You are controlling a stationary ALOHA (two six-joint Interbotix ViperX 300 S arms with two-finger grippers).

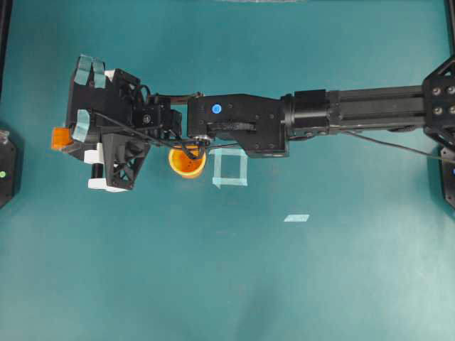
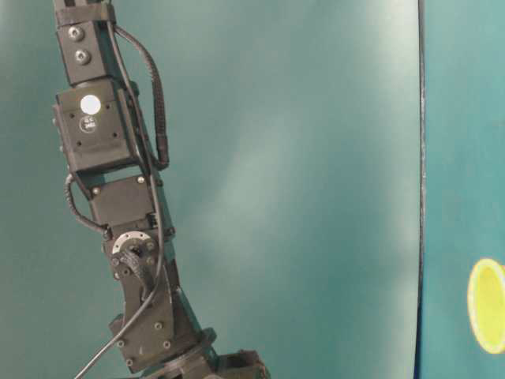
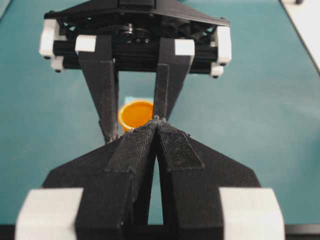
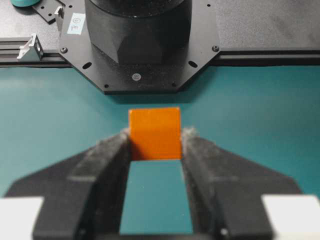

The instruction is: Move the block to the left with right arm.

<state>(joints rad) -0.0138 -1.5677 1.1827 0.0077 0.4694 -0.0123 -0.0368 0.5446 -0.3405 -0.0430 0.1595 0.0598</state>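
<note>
Teal tabletop (image 4: 260, 115) (bare) beneath block (image 4: 155, 133) clamped between right pincer (image 4: 156, 145) tips.

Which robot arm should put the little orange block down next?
The right. Its black lattice right gripper already clamps the small orange cube at the table's left end. The left gripper is shut, empty and folded back.

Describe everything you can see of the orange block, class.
The block is a small, plain orange cube with smooth, flat faces and sharp edges. It sits level between the fingertips of the right gripper, both pads pressed against its sides. From overhead it shows at the far left of the teal table, partly hidden under the gripper.
</note>
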